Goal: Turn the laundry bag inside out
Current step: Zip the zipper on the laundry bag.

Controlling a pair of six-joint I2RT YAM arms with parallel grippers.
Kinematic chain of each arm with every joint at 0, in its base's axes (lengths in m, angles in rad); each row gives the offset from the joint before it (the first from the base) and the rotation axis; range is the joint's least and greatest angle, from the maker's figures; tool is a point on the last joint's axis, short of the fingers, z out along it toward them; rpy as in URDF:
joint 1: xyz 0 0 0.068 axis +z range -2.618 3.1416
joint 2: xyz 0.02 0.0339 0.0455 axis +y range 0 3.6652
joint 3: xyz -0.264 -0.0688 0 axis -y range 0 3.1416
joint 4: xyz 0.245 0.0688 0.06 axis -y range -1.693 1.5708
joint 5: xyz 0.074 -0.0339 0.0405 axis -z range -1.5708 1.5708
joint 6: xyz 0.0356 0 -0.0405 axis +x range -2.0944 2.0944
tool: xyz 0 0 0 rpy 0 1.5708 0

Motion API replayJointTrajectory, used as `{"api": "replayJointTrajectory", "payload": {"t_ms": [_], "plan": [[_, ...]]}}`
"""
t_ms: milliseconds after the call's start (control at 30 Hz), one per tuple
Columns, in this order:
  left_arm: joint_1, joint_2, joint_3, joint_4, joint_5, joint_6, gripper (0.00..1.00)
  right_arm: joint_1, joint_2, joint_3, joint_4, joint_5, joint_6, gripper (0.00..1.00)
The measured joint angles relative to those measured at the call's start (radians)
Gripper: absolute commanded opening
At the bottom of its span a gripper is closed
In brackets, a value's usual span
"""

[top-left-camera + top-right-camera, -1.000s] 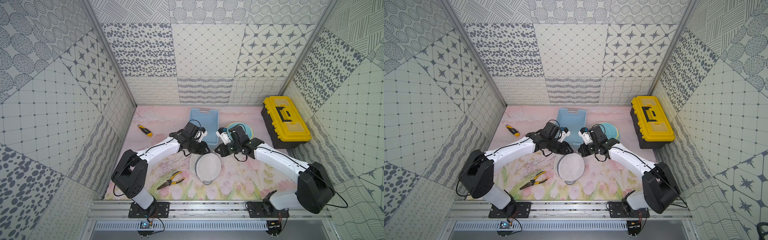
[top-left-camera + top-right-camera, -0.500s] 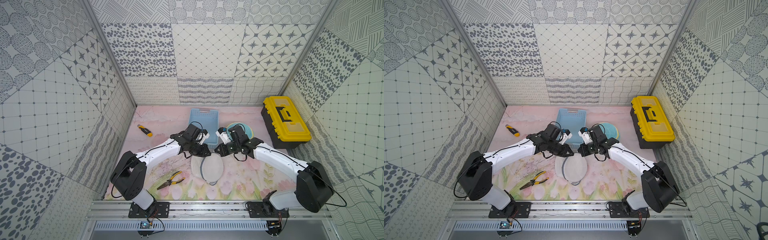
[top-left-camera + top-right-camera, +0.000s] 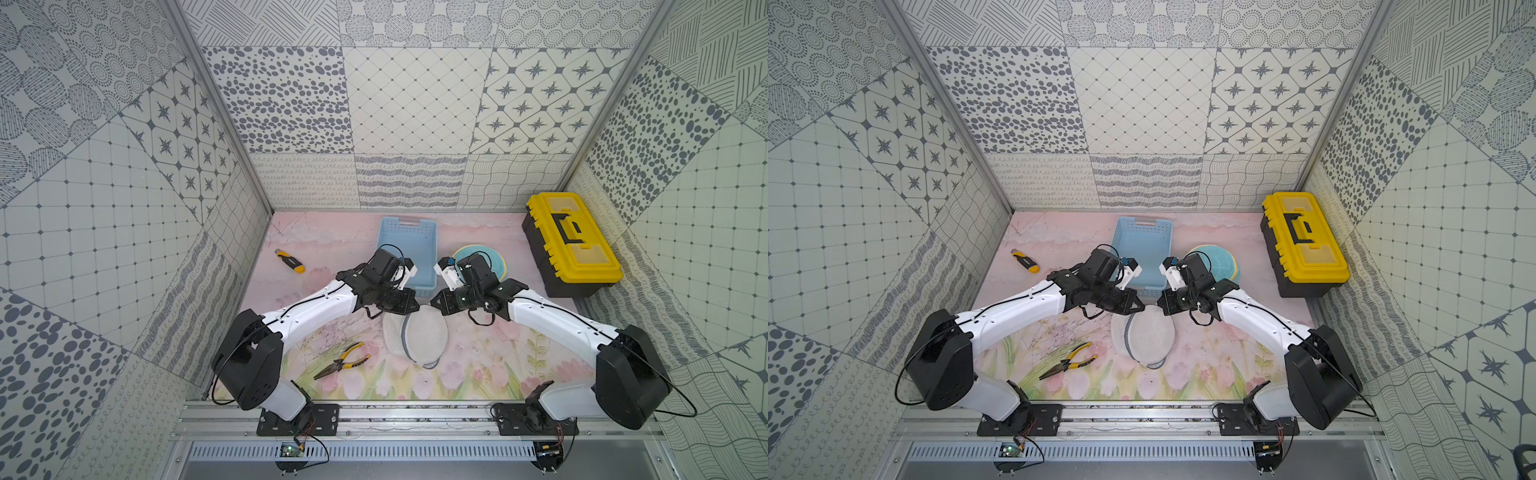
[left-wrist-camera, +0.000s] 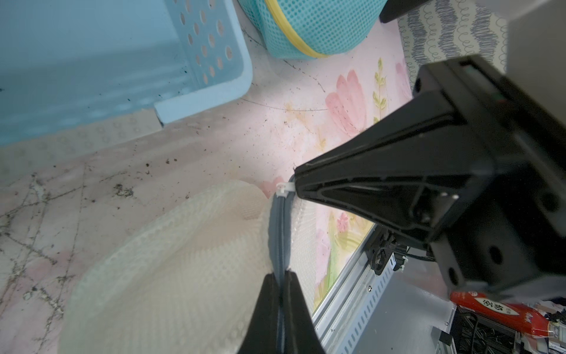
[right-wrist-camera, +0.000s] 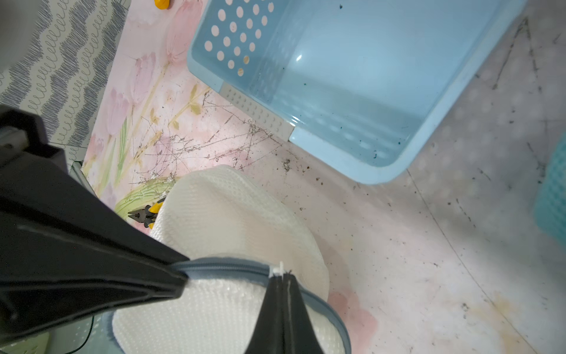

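The laundry bag (image 3: 426, 334) (image 3: 1152, 332) is white mesh with a grey zipper rim, lying mid-table with its mouth pinched narrow. My left gripper (image 3: 414, 306) (image 3: 1143, 307) is shut on the grey rim at the bag's far edge. In the left wrist view the left gripper (image 4: 281, 274) has the rim strip running between its jaws, with the white mesh (image 4: 183, 260) beside them. My right gripper (image 3: 433, 301) (image 3: 1160, 301) is shut on the same rim close by. In the right wrist view the right gripper (image 5: 283, 275) holds the rim at the white zipper pull.
A light blue basket (image 3: 409, 249) stands just behind both grippers. A teal mesh bag (image 3: 496, 259) lies to its right, and a yellow toolbox (image 3: 573, 245) sits at the far right. Pliers (image 3: 343, 361) lie front left, a utility knife (image 3: 289, 261) back left.
My left gripper has closed on the bag's rim and stayed in nearly the same place. The bag's shape has hardly changed.
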Motion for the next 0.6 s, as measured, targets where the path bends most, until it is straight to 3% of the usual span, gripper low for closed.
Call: {"api": "replayJointTrajectory", "payload": {"t_ms": [600], "plan": [[0.016, -0.091, -0.072, -0.004, -0.087, -0.022, 0.0, -0.021, -0.092, -0.155, 0.02, 0.033, 0.044, 0.0]]}}
